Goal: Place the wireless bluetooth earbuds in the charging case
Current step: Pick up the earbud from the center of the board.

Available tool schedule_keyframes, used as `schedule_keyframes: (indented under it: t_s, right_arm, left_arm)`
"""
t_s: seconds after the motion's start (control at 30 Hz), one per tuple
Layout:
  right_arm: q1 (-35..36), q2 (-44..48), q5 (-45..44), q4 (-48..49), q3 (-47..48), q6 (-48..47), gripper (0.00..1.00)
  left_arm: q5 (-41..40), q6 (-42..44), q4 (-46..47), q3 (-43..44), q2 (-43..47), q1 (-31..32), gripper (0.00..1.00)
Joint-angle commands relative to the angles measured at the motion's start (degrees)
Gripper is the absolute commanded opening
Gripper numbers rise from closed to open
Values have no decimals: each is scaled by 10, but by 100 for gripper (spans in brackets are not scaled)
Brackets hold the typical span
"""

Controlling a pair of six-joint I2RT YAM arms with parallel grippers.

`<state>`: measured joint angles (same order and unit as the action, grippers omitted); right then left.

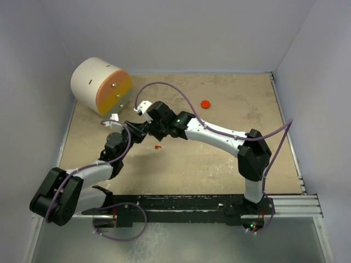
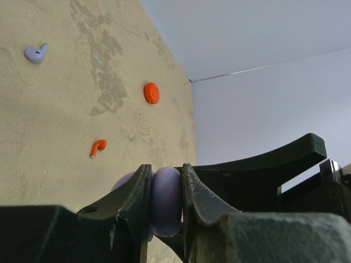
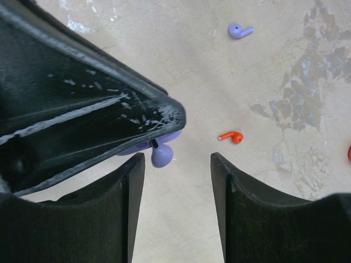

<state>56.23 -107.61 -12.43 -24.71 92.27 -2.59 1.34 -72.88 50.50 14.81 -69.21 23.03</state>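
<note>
While left gripper [image 2: 166,171] clamps what looks like a lavender case [image 2: 166,204], right gripper [image 3: 176,160] partly open.

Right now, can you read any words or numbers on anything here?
None. No words, numbers or logos show on the drum, the red disc, the red earbud, the lavender earbud, or the lavender case in the left end effector.
</note>
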Motion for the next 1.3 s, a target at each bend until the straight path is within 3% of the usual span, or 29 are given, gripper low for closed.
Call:
schedule_keyframes:
  t_s: [0.0, 0.57, 0.67, 0.83, 1.0, 1.27]
  right_arm:
    - [-18, 27, 8, 32, -5, -2, 55]
    - [-64, 24, 3, 70, -32, 5, 55]
    - [-88, 25, 3, 103, -51, 28, 55]
    - [-112, 14, 26, 181, -73, 62, 53]
    - [-116, -65, 52, 196, -4, 84, 49]
    - [-116, -198, 16, 168, 132, 100, 44]
  left_arm:
    - [11, -6, 21, 21, 18, 2, 0]
    - [4, -15, 28, 9, 23, 2, 0]
    - [-40, -19, -9, 3, 62, 2, 0]
    - [-189, -41, -130, -22, 202, 0, 0]
    - [-287, -64, -252, -17, 333, -2, 0]
    - [-287, -76, -290, -8, 353, -3, 0]
